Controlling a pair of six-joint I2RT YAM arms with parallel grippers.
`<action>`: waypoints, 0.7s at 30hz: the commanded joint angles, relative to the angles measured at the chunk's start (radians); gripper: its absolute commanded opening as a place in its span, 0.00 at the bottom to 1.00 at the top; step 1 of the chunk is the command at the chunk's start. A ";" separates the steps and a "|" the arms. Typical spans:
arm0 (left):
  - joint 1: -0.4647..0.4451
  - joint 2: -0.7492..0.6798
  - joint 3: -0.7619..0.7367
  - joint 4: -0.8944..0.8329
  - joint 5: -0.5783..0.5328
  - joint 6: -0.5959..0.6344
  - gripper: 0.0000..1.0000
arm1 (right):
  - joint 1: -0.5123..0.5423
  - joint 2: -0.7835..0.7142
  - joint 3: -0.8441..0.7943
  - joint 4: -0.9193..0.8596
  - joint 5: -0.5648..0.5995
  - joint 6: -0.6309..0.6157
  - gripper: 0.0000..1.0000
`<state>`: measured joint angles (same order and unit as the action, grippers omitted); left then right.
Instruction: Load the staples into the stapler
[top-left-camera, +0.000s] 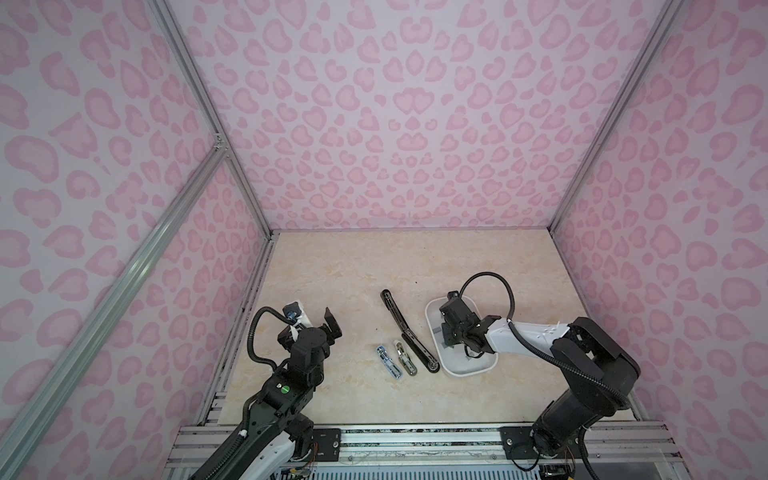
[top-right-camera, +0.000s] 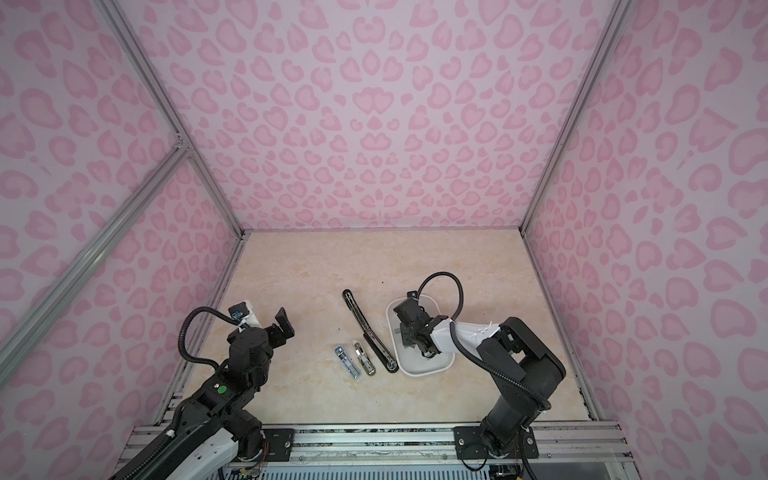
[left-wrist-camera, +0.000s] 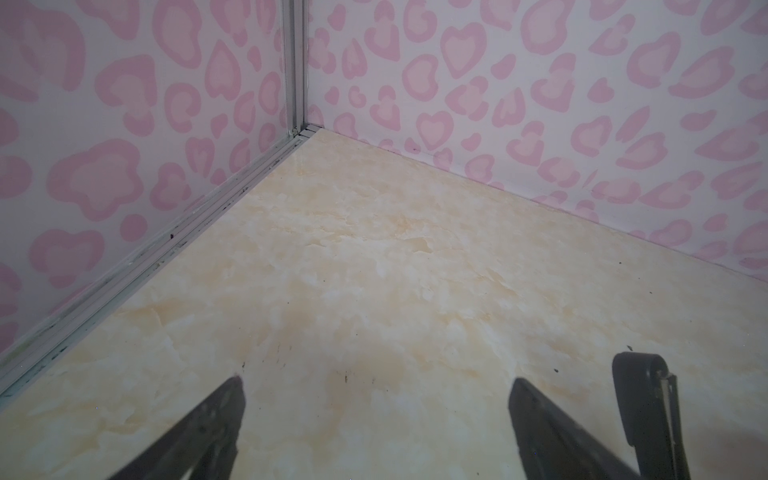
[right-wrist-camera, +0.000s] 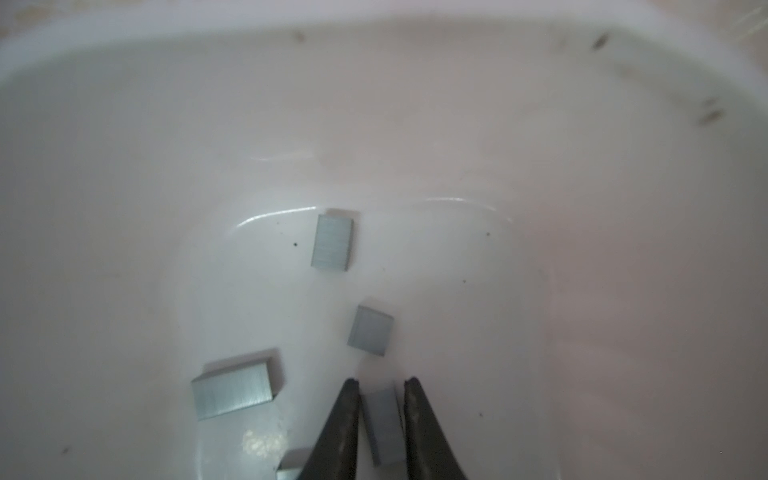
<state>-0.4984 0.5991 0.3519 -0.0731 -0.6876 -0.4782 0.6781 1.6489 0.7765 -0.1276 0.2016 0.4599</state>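
Right end effector (right-wrist-camera: 381, 384) is down inside the white tray (right-wrist-camera: 374, 25), jaws narrow, one on each side of a single staple block (right-wrist-camera: 382, 424). They sit close against its long edges, but whether they actually bite I can't tell from here.

The rest of the staples lie loose on the tray floor. There's a second block (right-wrist-camera: 332, 243) further out, a third block (right-wrist-camera: 370, 330) just beyond the fingertips, and a longer strip (right-wrist-camera: 232, 388) off to the side.

Left end effector (left-wrist-camera: 376, 382) has its jaws spread wide with nothing in them. It hangs over bare counter (left-wrist-camera: 374, 270), well apart from the action. The stapler (top-left-camera: 405, 332) lies opened out flat on the counter, just beside the tray, between the two arms.

Handling, as I judge it: these blocks are tiny, light, hard, smooth metal on a glossy tray, so a glancing touch could make them skid or flip. They're stiff along the strip but likely only bonded together, so too hard a squeeze or a twist could snap one apart. The best hold looks to be across the narrow width, on the two long sides at mid-length, kept level for the stapler's channel.
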 joint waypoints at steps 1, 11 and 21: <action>0.001 0.001 0.013 0.035 -0.003 -0.010 1.00 | -0.006 0.014 -0.011 -0.026 -0.012 0.003 0.21; 0.001 0.004 0.014 0.035 0.001 -0.010 1.00 | -0.006 0.016 -0.008 -0.023 -0.013 -0.001 0.16; 0.001 0.073 0.024 0.109 0.152 0.045 0.99 | -0.002 -0.096 -0.021 -0.054 0.000 -0.001 0.13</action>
<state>-0.4984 0.6521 0.3614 -0.0463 -0.6300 -0.4732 0.6724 1.5902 0.7658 -0.1482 0.1875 0.4599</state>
